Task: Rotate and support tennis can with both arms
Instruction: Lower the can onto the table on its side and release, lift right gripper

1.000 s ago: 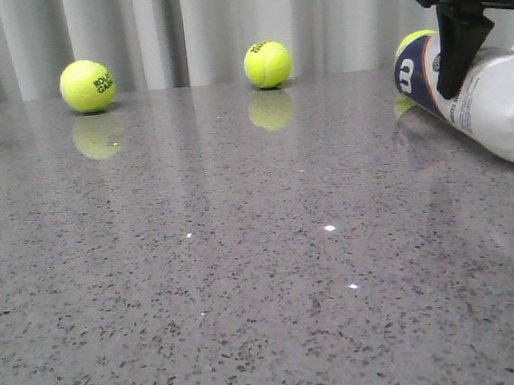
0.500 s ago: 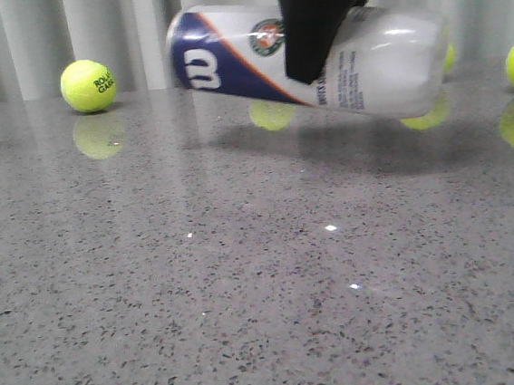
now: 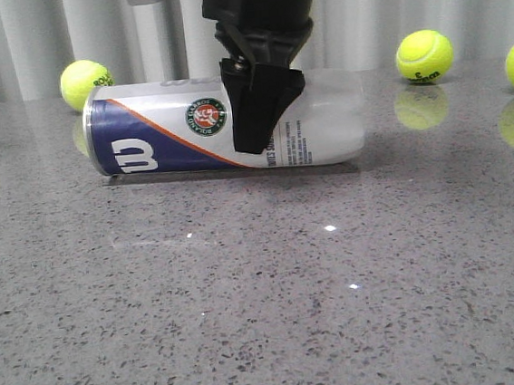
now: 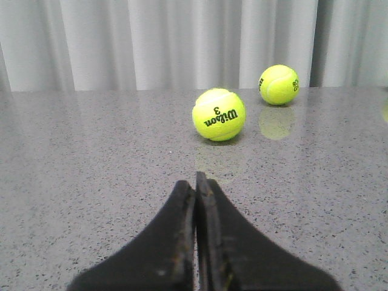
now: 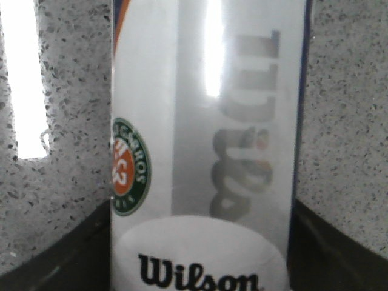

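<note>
- My right gripper [image 3: 258, 110] comes down from the top centre of the front view, clamped across the can [image 3: 187, 131].
- The can lies sideways on the tabletop [image 3: 267, 292].
- My left gripper [image 4: 195, 188] is pressed together, empty, facing a ball [image 4: 219, 114].

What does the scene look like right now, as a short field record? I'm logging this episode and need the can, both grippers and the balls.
can: tennis can lying on its side on the grey speckled table, navy W end toward the robot's left
right gripper: right gripper clamped across the can's middle from above
left gripper: left gripper shut, empty, low over the table, apart from the can
nearest ball to left gripper: Wilson 3 tennis ball
balls in front view: four, along the back and side edges
</note>
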Controlling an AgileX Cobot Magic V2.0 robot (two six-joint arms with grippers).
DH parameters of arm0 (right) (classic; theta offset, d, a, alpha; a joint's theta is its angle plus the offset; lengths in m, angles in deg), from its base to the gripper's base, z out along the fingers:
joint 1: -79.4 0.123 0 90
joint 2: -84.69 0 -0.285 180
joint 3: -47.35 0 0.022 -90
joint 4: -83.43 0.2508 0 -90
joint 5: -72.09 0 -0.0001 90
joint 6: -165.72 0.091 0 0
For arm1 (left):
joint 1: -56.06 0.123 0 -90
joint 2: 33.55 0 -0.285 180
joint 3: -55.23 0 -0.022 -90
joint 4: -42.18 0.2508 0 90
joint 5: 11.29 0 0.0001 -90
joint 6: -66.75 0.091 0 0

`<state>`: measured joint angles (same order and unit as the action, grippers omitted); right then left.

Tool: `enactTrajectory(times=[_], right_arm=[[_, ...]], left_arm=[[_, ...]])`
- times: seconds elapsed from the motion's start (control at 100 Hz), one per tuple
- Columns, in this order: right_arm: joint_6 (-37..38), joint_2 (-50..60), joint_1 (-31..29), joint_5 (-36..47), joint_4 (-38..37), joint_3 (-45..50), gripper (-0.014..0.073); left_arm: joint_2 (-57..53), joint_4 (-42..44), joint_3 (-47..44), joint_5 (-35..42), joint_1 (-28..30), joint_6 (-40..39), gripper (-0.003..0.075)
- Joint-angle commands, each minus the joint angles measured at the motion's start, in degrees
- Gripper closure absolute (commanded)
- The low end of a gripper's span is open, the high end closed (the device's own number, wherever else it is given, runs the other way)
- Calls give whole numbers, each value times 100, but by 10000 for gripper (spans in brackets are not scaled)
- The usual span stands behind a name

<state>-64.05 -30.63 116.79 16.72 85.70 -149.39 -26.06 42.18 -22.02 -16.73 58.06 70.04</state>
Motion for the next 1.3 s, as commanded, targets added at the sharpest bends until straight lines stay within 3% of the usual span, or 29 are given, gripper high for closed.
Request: enactTrajectory(times=[0.0, 0.06, 0.24, 0.35, 0.78, 0.88, 0.97, 1.05, 1.16, 1.29], right_arm=[[-82, 205, -8, 204, -55, -162, 376], [-82, 205, -8, 227, -89, -162, 311], [-76, 210, -8, 217, -390, -162, -76], [-76, 216, -1, 210, -450, -162, -39], [-54, 808, 61, 240, -560, -162, -39], [804, 1032, 104, 320, -559, -158, -38], [2294, 1191, 109, 349, -625, -150, 60], [3682, 1284, 109, 290, -982, -139, 309], [4902, 1356, 109, -72, -1465, -139, 657], [5626, 1446, 29, -534, -1521, -134, 662]], left_arm=[[-200, 0, -254, 410, -39, -48, 739], [-200, 0, -254, 410, -39, -48, 739], [-200, 0, -254, 410, -39, -48, 739], [-200, 0, -254, 410, -39, -48, 739], [-200, 0, -254, 410, -39, -48, 739], [-200, 0, -254, 410, -39, -48, 739], [-200, 0, -254, 410, -39, -48, 739], [-200, 0, -254, 410, -39, -48, 739], [-200, 0, -254, 410, -39, -48, 739], [-200, 0, -254, 410, -39, -48, 739]])
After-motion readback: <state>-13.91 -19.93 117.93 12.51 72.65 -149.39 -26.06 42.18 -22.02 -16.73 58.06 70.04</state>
